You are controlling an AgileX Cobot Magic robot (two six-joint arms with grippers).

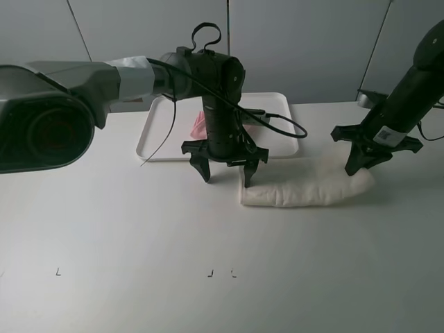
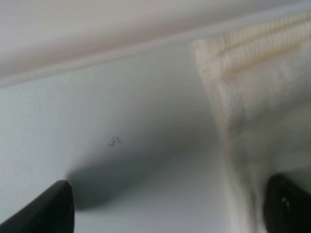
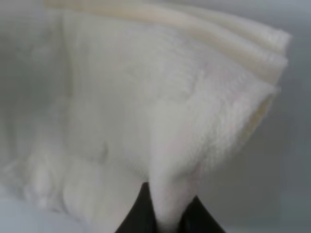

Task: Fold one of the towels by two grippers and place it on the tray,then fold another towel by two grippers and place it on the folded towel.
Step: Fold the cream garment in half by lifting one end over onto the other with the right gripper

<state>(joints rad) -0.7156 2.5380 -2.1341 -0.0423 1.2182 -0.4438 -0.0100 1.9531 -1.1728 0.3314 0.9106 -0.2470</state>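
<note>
- The cream towel (image 1: pixel 305 187) lies folded on the bench (image 1: pixel 125 229), just beside the tray (image 1: pixel 149 142).
- The right fingers (image 3: pixel 138 216) are closed, pinching its right end.
- The left fingers (image 1: pixel 202 168) are spread wide at its left end, gripping nothing.
- The pink towel (image 1: pixel 198 125) lies in the tray.

Readable text: none in any view.
Sticker (image 1: pixel 386 136): white patch low on the right arm (image 1: pixel 411 87); its print is too small to make out.
Counter (image 1: pixel 125 222) marks: small dark corner ticks near the front edge, one at the left (image 1: pixel 58 272) and two close together mid-way (image 1: pixel 209 274); no letters or digits.
Speck (image 2: pixel 114 141): faint dark smudge on the counter in the left wrist view, illegible.
</note>
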